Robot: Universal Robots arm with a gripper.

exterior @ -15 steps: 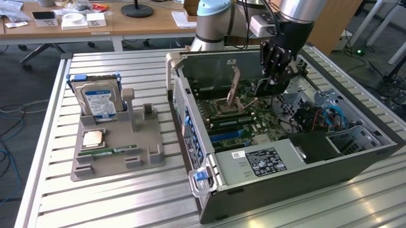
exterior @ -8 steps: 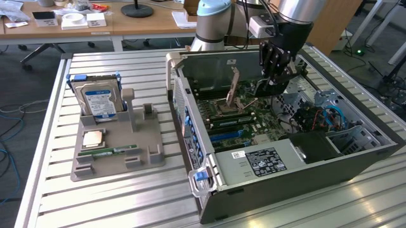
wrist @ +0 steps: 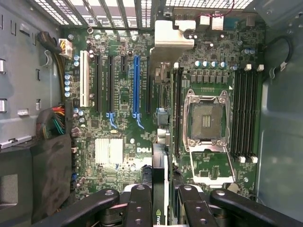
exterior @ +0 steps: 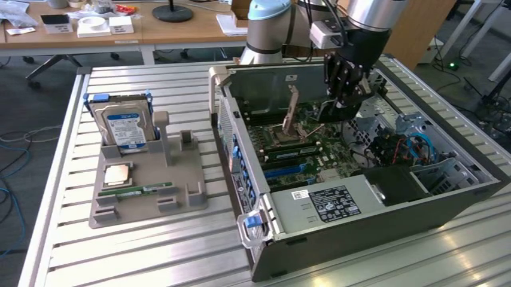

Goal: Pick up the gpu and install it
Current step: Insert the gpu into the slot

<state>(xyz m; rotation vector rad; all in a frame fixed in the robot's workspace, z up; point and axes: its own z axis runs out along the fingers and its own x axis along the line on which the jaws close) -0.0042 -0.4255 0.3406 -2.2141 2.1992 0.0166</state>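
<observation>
Hanging where, asks the student, is the gpu (wrist: 157, 217)?

Tutor: Inside the open computer case (exterior: 383, 209), above the motherboard (wrist: 118, 123). It is pinched edge-on by the gripper (exterior: 345, 95), whose fingers (wrist: 139, 203) are closed on it.

Student: And its long axis?

Tutor: It runs parallel to the blue slot (wrist: 136, 85), which lies just beside the card's line, apart from it. The card looks thin and dark, with a green logo near the fingers. A silver piece (wrist: 173, 35), probably its end bracket, shows at the far end.

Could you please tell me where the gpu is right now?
The gpu is clamped in the gripper, above the motherboard inside the open computer case, at the exterior view's right.
</observation>
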